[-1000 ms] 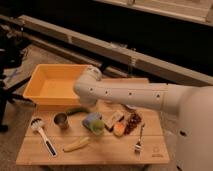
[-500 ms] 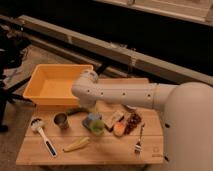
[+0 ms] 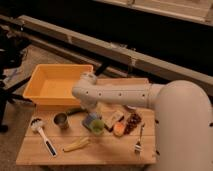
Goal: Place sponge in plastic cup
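The blue-grey sponge (image 3: 89, 120) sits near the middle of the wooden table (image 3: 105, 152). It rests against the left side of the light-green plastic cup (image 3: 98, 125). My white arm reaches in from the right and bends down at the elbow. My gripper (image 3: 92, 112) hangs under that bend, right above the sponge. The arm hides most of the gripper, and whether it touches the sponge does not show.
A yellow bin (image 3: 52, 85) stands at the back left. On the table are a steel cup (image 3: 61, 120), a brush (image 3: 43, 133), a banana (image 3: 76, 145), a tan-and-dark block (image 3: 114, 119), an orange item (image 3: 119, 129), dark grapes (image 3: 133, 121) and a fork (image 3: 139, 142).
The arm's elbow has sunk lower and closer to the table. The sponge and the cup stay where they were.
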`<state>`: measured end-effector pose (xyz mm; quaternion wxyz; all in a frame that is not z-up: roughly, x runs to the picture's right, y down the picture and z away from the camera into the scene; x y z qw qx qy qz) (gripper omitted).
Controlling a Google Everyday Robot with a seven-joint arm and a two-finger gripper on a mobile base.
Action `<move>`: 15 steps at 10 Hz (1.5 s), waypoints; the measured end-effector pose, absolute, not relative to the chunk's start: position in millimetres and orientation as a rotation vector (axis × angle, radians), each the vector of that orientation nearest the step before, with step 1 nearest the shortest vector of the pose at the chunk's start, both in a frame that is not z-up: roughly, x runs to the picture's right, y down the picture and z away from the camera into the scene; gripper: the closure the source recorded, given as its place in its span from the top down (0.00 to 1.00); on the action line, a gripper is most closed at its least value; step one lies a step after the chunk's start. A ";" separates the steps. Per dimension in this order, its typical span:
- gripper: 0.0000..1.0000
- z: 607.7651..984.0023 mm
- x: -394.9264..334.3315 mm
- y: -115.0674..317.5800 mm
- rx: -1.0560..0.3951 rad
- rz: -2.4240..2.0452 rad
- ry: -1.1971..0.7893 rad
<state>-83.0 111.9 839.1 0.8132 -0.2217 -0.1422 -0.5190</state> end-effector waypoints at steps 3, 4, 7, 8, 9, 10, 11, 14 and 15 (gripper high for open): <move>0.65 850.9 -70.3 116.3 -0.517 -1.099 -0.278; 0.65 856.3 -64.5 121.7 -0.543 -1.093 -0.273; 0.65 864.4 -58.9 135.7 -0.602 -1.090 -0.284; 0.65 865.8 -57.9 139.1 -0.618 -1.091 -0.292; 0.65 865.9 -59.0 140.8 -0.625 -1.094 -0.297; 0.65 865.8 -61.7 143.8 -0.635 -1.102 -0.305; 0.65 865.9 -64.1 147.3 -0.645 -1.113 -0.310; 0.63 866.5 -70.6 156.1 -0.675 -1.144 -0.336; 0.58 866.5 -71.7 157.5 -0.681 -1.150 -0.343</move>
